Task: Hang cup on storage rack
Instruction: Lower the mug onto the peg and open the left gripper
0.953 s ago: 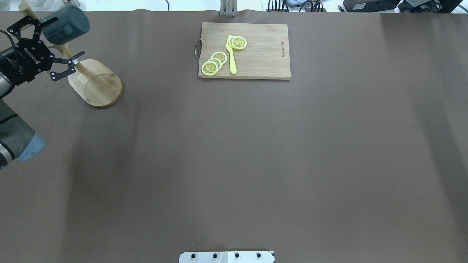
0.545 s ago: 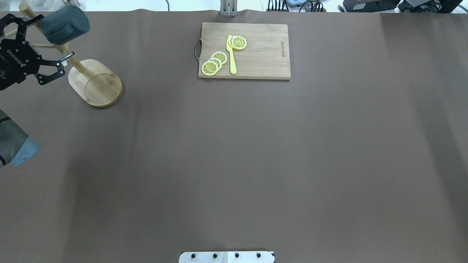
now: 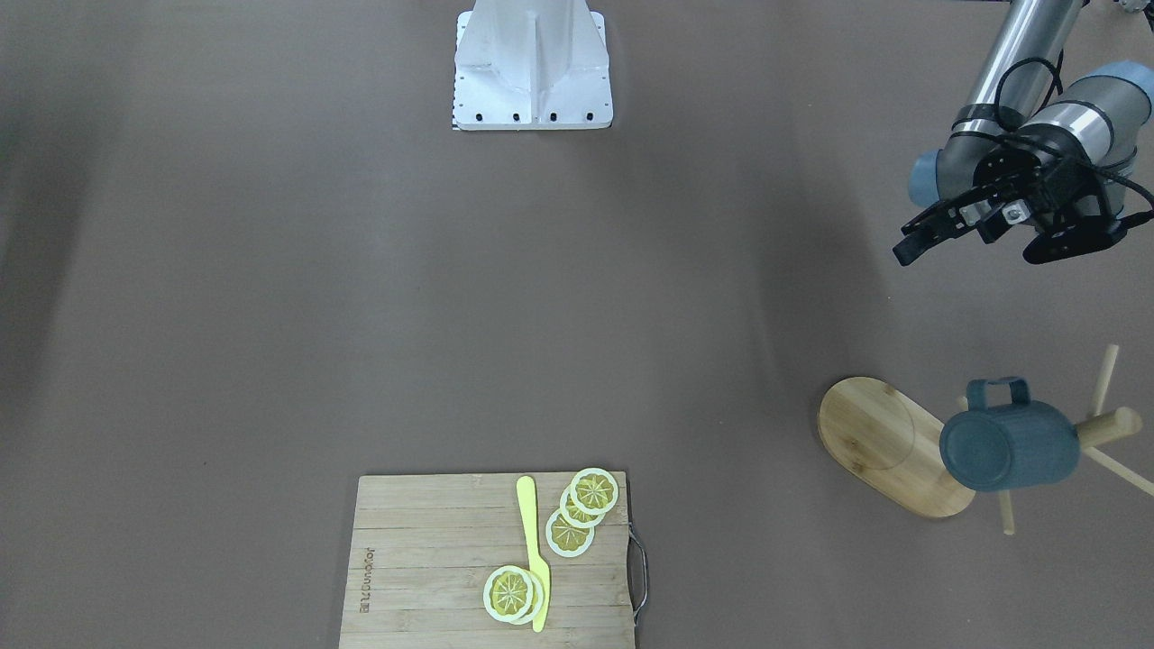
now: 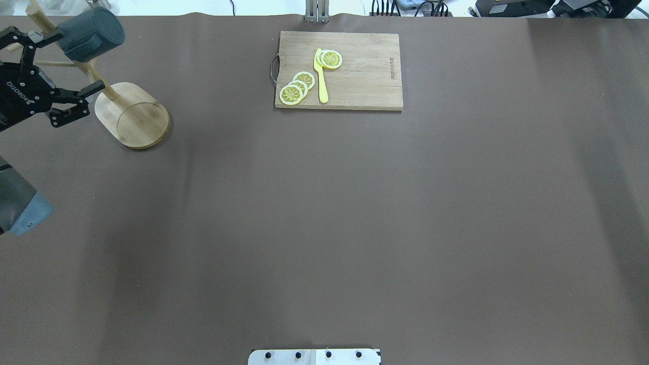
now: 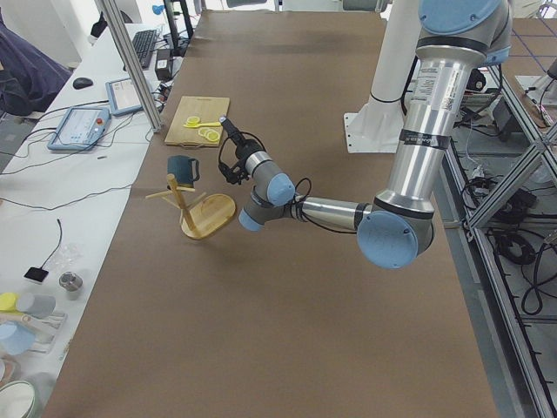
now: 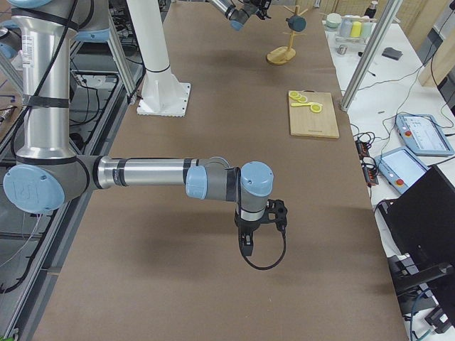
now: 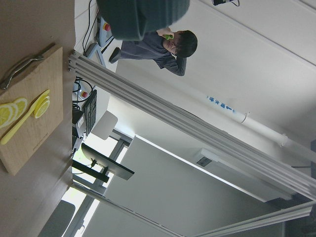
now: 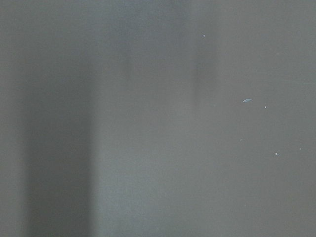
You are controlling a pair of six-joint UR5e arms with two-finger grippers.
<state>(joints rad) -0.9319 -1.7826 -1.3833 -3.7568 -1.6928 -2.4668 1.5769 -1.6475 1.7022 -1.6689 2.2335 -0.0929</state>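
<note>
The slate-blue cup (image 4: 91,33) sits with its mouth over a peg of the bamboo storage rack (image 4: 133,115) at the far left of the table. It also shows in the front view (image 3: 1010,446), up on its peg above the rack's oval base (image 3: 879,442). My left gripper (image 4: 67,62) is open and empty, drawn back from the cup and clear of it in the front view (image 3: 969,254). The cup's underside fills the top of the left wrist view (image 7: 143,15). My right gripper (image 6: 245,245) hangs over bare table far from the rack; I cannot tell its state.
A rectangular cutting board (image 4: 355,86) with lemon slices and a yellow knife (image 4: 321,76) lies at the far middle of the table. The robot's white base (image 3: 532,68) stands at the near edge. Brown cloth covers the table.
My left gripper has pulled back from the cup toward the table's left edge, open the whole time. The cup has stayed on its peg.
</note>
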